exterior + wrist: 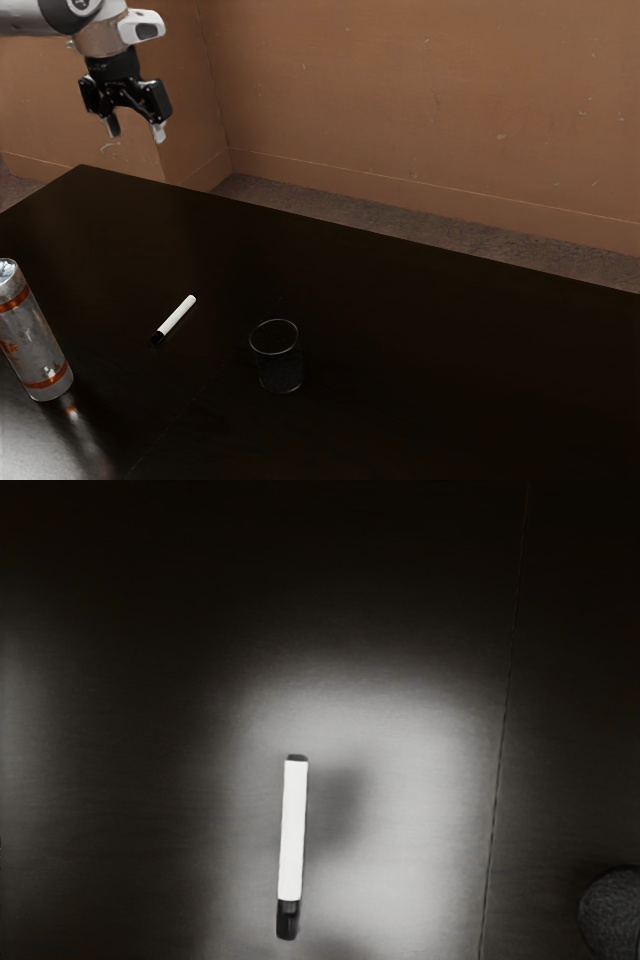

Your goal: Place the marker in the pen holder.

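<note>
Gripper [136, 132] released, its two fingers [159, 132] standing apart with nothing between them; marker [175, 317] lying flat on the table [430, 310], loose, between the metal bottle [36, 335] and the pen cup [280, 365], nearer the cup; the white end points roughly toward the table's far long edge, the black end away from it; lying so, it offers its narrow sides, so a pinch across the barrel, probably near the middle, should suit; the cup stands upright with its mouth up, ready to take the marker endwise, which means the marker will need tipping toward vertical after the lift; the bottle stands upright toward the exterior view's left, likely no part of the job, though a wide swing that way could knock it. Pose: arm [35, 18] reaches in from the exterior view's upper left; hand high above the table's surface, fingers pointing down, a sensible attitude for an approach from above; the wrist view has the whole marker in sight and part of the cup off to one side; judged stage, before the grasp; next, travel to the marker, align across it, then lower with care, since a round barrel may roll if nudged.
</note>
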Available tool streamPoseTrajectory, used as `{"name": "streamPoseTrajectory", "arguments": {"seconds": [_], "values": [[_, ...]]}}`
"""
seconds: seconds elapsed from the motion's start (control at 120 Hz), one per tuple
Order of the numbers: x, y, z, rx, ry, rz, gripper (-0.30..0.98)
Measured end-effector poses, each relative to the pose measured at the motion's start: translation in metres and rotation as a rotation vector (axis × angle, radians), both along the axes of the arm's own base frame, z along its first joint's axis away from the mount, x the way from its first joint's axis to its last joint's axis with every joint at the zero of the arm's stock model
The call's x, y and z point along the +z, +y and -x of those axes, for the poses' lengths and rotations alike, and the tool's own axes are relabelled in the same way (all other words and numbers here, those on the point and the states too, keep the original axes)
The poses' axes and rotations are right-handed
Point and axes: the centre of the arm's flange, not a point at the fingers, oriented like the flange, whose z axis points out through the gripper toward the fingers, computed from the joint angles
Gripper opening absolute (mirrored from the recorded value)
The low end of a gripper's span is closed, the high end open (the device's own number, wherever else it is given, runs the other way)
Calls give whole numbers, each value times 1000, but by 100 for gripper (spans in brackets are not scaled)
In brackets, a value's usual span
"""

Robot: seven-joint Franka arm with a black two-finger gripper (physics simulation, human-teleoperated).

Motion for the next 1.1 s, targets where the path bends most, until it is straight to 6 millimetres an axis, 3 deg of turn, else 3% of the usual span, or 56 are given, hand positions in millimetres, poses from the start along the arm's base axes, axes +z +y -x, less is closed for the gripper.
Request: {"name": "streamPoseTrajectory", "arguments": {"seconds": [0.183,0.233,0.308,0.367,0.508,0.65,0.733,0.842,0.9,1.1], "values": [[1,-3,-2,-71,-7,-3,67],[-2,-14,-9,-107,-12,-6,67],[-49,-65,-47,-212,9,7,67],[-95,-86,-74,-257,33,12,67],[-180,-93,-109,-294,79,10,67],[-240,-77,-118,-296,134,8,67],[-255,-64,-94,-283,180,20,67],[-274,-42,-4,-245,233,69,67],[-282,-33,31,-230,232,80,67],[-304,-26,87,-249,206,38,67]]}}
